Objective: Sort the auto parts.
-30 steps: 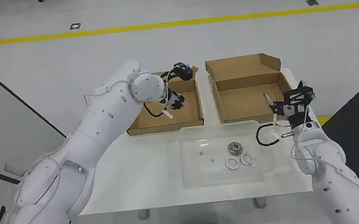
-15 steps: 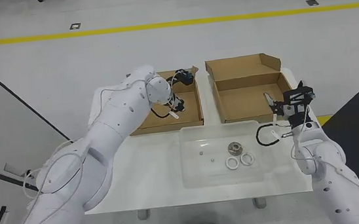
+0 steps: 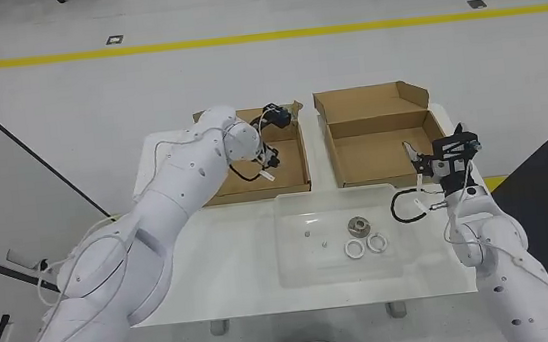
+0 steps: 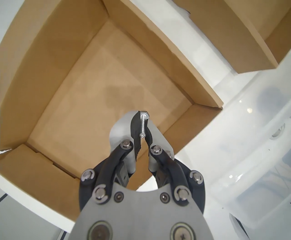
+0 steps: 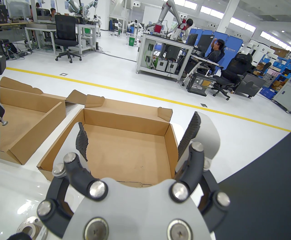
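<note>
My left gripper (image 4: 142, 125) is shut on a small silver bolt (image 4: 143, 124) and hangs over the left cardboard box (image 4: 75, 75), whose floor is bare. From above, that gripper (image 3: 271, 159) sits over the left box (image 3: 296, 184). My right gripper (image 5: 138, 134) is open with nothing between its fingers, near the front right corner of the right cardboard box (image 5: 127, 147); in the top view it (image 3: 424, 165) is beside that box (image 3: 382, 150). A clear tray (image 3: 293, 259) holds a metal flange (image 3: 358, 226), two white rings (image 3: 366, 247) and small fasteners (image 3: 307, 235).
The two boxes stand side by side at the back of the white table (image 3: 214, 268), the tray in front of them. A metal flange (image 5: 29, 227) lies in the tray, to the left of my right wrist. The table's front left part is free.
My left arm has moved lower over the left box, carrying the bolt with it. The right arm has stayed still.
</note>
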